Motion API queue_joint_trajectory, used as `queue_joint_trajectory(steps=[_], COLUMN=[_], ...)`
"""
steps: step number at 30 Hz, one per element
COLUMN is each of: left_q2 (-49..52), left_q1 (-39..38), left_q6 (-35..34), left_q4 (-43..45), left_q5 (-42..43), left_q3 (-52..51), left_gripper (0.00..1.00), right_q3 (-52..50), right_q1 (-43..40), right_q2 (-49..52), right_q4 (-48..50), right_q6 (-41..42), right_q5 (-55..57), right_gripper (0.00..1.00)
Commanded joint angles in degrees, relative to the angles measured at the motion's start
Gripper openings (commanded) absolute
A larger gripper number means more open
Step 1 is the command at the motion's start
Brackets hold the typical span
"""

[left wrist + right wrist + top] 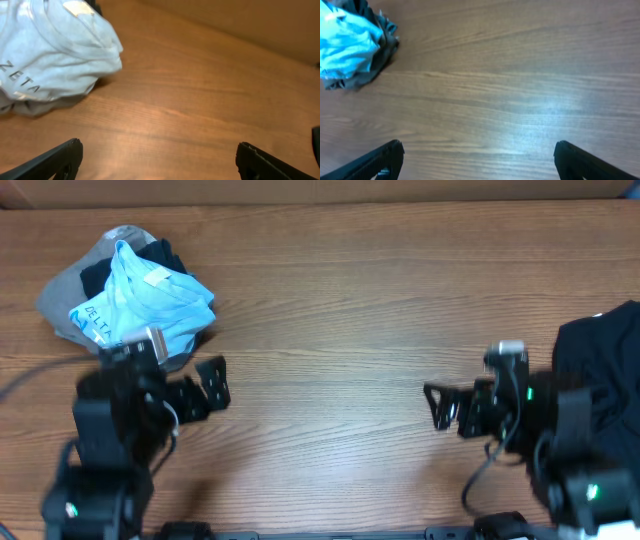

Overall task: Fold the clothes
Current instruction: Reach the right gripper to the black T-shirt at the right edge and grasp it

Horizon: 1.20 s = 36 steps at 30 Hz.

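The black shirt (605, 345) lies bunched at the right edge of the table (340, 300), partly out of frame, beside the right arm. The right claw (435, 407) is nearer but points away from it, fingers apart and empty. The left claw (215, 385), also apart, is far across the table.

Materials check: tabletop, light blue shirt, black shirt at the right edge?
Tabletop: looks like wood or wood-grain laminate, with brown streaked grain and a semi-gloss sheen; can't tell which.
Light blue shirt: soft knit, probably cotton jersey, matte, crumpled in loose folds.
Black shirt: soft matte fabric lying in limp folds; weave too dark to read.
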Motion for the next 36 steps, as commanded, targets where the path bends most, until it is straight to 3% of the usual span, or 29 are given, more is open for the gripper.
queue_joint_trajectory(steps=[1, 4, 9, 16, 24, 36], left_q2=[6.9, 11.0, 14.5, 18.6, 20.5, 20.7], left_q1=[0.2, 0.2, 0.2, 0.2, 0.2, 0.2], left_q6=[2.4, 1.9, 4.0, 4.5, 4.5, 4.5], left_q4=[-3.7, -5.7, -5.3, -7.8, -8.3, -8.5], left_q5=[0.7, 2.3, 9.2, 9.3, 9.5, 9.7], left_q3=[10.8, 16.5, 18.4, 18.4, 18.4, 18.4], left_gripper=[1.0, 1.0, 1.0, 1.0, 1.0, 1.0], right_q3=[9.6, 15.3, 18.2, 18.2, 18.2, 18.2], right_q1=[-0.2, -0.2, -3.7, -20.3, -32.9, -36.5], right_q2=[7.8, 14.3, 23.7, 40.9, 54.3, 63.4], right_q4=[-4.1, -7.0, -6.8, -3.7, 9.3, 16.3], right_q6=[-0.2, 0.6, 12.8, 23.0, 22.9, 23.0], right_q5=[-3.0, -0.5, 15.3, 21.9, 20.9, 24.3], right_gripper=[1.0, 1.0, 1.0, 0.95, 0.85, 0.76])
